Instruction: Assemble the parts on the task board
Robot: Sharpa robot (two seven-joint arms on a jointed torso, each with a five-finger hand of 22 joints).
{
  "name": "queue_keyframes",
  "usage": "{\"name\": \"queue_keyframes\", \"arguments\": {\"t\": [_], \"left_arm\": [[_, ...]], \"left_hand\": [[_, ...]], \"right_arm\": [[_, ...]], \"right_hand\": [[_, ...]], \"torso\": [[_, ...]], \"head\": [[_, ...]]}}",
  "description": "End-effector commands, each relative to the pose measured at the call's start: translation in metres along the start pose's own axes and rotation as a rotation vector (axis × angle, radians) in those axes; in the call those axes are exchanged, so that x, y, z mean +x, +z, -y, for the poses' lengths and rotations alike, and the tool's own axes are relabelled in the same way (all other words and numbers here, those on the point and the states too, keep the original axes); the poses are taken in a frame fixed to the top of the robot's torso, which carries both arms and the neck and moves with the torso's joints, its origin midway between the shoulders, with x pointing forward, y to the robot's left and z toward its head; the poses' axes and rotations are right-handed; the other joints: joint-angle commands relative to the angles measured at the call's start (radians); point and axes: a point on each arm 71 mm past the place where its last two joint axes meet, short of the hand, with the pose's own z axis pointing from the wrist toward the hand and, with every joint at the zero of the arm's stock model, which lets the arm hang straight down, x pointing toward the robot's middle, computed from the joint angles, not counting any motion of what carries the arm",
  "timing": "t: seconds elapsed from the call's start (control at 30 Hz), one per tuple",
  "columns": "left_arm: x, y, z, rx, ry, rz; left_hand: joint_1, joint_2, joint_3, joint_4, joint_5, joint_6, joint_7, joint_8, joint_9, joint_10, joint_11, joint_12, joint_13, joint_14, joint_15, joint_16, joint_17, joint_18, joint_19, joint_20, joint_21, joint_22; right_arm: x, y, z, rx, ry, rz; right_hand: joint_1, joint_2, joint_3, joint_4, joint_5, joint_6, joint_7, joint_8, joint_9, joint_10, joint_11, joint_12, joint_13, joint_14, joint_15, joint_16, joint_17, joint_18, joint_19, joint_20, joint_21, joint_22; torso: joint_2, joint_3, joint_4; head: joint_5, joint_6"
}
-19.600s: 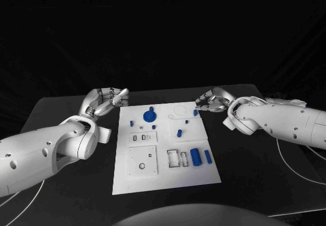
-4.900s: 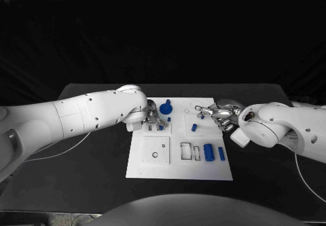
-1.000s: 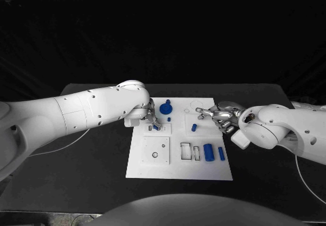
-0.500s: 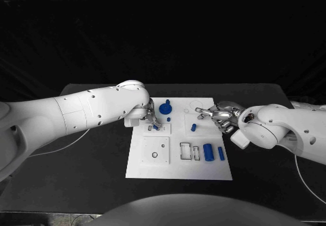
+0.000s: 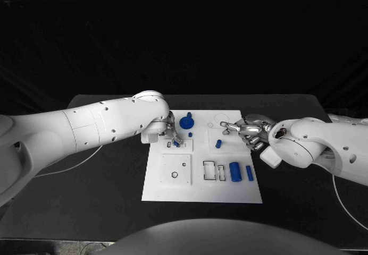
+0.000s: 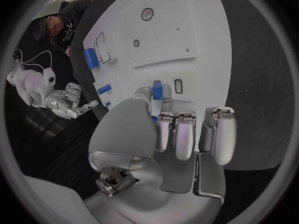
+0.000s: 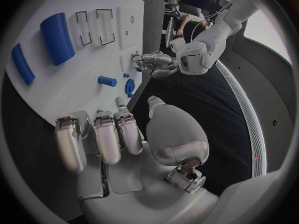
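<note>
Black table [image 5: 100, 175] (dark backdrop behind)

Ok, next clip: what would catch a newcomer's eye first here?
Most striking is the white task board in the middle of the black table, dotted with blue parts. The left hand reaches over its far left part, pinching a small blue piece by a little rectangular slot. The right hand hovers at the board's far right edge holding nothing, and a fat blue cylinder lies nearer the robot.
</note>
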Motion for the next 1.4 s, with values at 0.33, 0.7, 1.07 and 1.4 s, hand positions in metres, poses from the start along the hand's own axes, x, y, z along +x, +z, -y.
{"name": "queue_keyframes", "arguments": {"t": [0.33,0.7,1.07,1.4], "left_arm": [[0.0041,0.0020,-0.0014,-0.034,-0.001,-0.026],[0.0052,0.0022,-0.0008,-0.030,0.000,-0.034],[0.0056,0.0024,0.0006,-0.027,-0.007,-0.035],[0.0053,0.0029,0.0007,-0.029,-0.010,-0.034]], "left_hand": [[0.007,0.001,0.003,0.003,-0.005,0.003,0.001,-0.007,-0.001,0.106,-0.002,0.002,0.263,0.104,-0.006,0.003,0.263,-0.008,0.105,0.006,0.002,0.263],[-0.021,-0.003,-0.011,0.003,-0.032,0.005,0.006,-0.019,0.001,0.106,0.002,0.002,0.263,0.104,-0.002,0.003,0.263,-0.008,0.105,0.007,0.002,0.263],[0.002,0.006,0.001,-0.002,-0.039,0.006,0.002,-0.026,0.005,0.106,0.000,0.002,0.263,0.104,-0.003,0.003,0.263,-0.008,0.105,0.008,0.002,0.263],[0.008,0.007,0.004,-0.002,-0.039,0.006,0.002,-0.027,0.005,0.106,0.000,0.002,0.263,0.104,-0.003,0.003,0.263,-0.008,0.105,0.008,0.002,0.263]], "right_arm": [[0.0009,-0.0003,0.0003,-0.001,-0.006,-0.007],[0.0013,-0.0002,0.0000,-0.002,-0.006,-0.009],[0.0010,-0.0002,0.0001,-0.002,-0.006,-0.008],[0.0010,-0.0003,0.0001,-0.002,-0.006,-0.008]], "right_hand": [[-0.001,0.010,-0.004,-0.001,0.006,-0.005,0.030,0.006,0.001,0.105,0.010,0.003,0.264,0.104,0.008,0.004,0.263,-0.014,0.105,0.006,0.004,0.263],[-0.001,0.010,-0.004,-0.001,0.006,-0.005,0.030,0.006,0.001,0.105,0.010,0.003,0.264,0.104,0.008,0.004,0.263,-0.014,0.105,0.006,0.004,0.263],[-0.001,0.010,-0.004,-0.001,0.006,-0.005,0.030,0.006,0.001,0.105,0.010,0.003,0.264,0.104,0.008,0.004,0.263,-0.014,0.105,0.006,0.004,0.263],[-0.001,0.010,-0.004,-0.001,0.006,-0.005,0.030,0.006,0.001,0.105,0.010,0.003,0.264,0.104,0.008,0.004,0.263,-0.014,0.105,0.006,0.004,0.263]], "torso": [[0.000,0.0003,0.0003],[0.000,-0.0002,-0.0006],[-0.001,0.0002,-0.0004],[-0.001,0.0000,-0.0002]], "head": [[-0.002,0.000],[-0.002,0.000],[-0.003,0.000],[-0.003,0.000]]}}
